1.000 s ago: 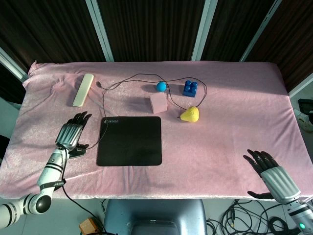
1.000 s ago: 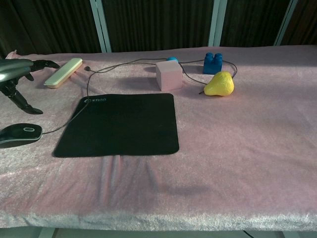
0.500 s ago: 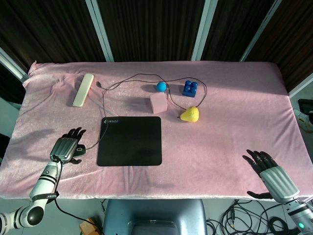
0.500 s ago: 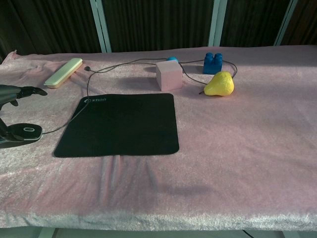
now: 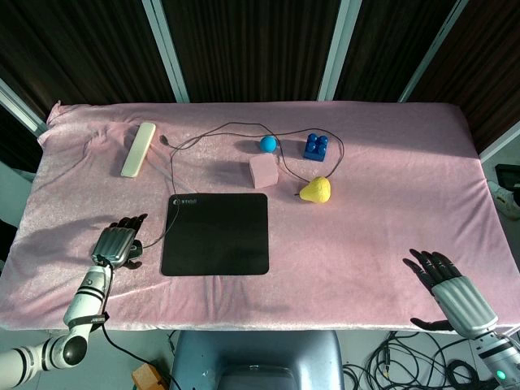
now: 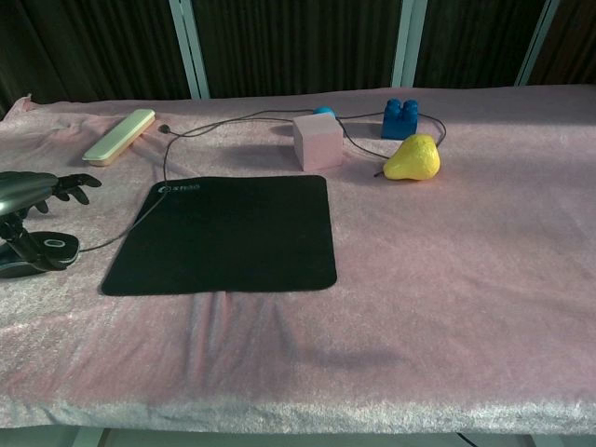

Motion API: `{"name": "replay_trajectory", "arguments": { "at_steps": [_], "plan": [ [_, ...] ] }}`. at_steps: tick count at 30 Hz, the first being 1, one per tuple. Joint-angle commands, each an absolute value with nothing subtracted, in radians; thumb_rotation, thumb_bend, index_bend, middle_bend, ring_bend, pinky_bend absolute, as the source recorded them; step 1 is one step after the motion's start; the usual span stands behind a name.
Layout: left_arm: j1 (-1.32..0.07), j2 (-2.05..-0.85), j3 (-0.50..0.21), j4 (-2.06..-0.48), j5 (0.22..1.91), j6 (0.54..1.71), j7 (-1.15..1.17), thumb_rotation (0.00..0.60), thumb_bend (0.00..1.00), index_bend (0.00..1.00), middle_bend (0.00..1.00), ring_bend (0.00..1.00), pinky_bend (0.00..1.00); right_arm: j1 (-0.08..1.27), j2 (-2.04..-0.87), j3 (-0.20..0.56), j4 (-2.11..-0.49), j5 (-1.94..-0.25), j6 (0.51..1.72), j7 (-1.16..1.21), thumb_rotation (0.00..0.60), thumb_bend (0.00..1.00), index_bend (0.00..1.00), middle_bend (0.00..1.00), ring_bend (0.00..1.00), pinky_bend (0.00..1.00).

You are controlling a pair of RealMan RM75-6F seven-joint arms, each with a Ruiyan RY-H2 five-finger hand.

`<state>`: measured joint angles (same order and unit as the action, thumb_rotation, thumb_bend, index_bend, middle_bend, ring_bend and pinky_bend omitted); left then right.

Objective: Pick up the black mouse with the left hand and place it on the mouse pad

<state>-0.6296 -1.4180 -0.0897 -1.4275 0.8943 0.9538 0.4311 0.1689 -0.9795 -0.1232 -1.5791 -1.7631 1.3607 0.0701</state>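
**Left hand poised over black mouse beside the pad**

At the table's eight o'clock edge, the silver-and-black left hand (image 5: 118,244) is seen low over the flat black computer mouse (image 6: 37,254), fingers spread apart and arched above it. Whether the fingertips touch the mouse cannot be told; it is not clamped and lies on the pink velvet tablecloth (image 5: 366,219). The mouse sits just beside the rectangular black mouse pad (image 5: 216,233), at the pad's nine o'clock, with its thin dark cable (image 5: 236,130) running up toward twelve o'clock and looping past the other items.

At the pad's one o'clock, a pale pink cube (image 5: 263,171) and a yellow plastic pear (image 5: 315,190) are found. Further toward twelve, a small blue ball (image 5: 267,145) and a blue toy brick (image 5: 316,146) are set. A cream oblong case (image 5: 138,149) lies at eleven o'clock.

The right hand (image 5: 451,288) is held at the table's five o'clock corner, fingers apart, nothing held.
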Motion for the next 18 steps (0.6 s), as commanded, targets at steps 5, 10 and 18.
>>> {"name": "replay_trajectory", "arguments": {
  "at_steps": [5, 10, 18],
  "plan": [
    [-0.615, -1.45, -0.102, -1.376, 0.907, 0.978, 0.401, 0.6, 0.13, 0.26, 0.41, 0.39, 0.48, 0.169, -0.979, -0.123, -1.579, -1.763, 1.362, 0.072, 0.6, 0.04, 0.0, 0.0, 0.01, 0.19],
    [-0.616, -1.427, -0.09, -1.391, 0.881, 0.955, 0.438, 0.6, 0.13, 0.27, 0.39, 0.39, 0.48, 0.169, -0.98, -0.125, -1.579, -1.764, 1.36, 0.069, 0.6, 0.04, 0.0, 0.0, 0.01, 0.19],
    [-0.618, -1.389, -0.083, -1.438, 0.855, 0.956, 0.482, 0.6, 0.16, 0.26, 0.37, 0.38, 0.48, 0.171, -0.982, -0.126, -1.581, -1.764, 1.356, 0.063, 0.6, 0.05, 0.0, 0.0, 0.01, 0.19]
  ]
}}
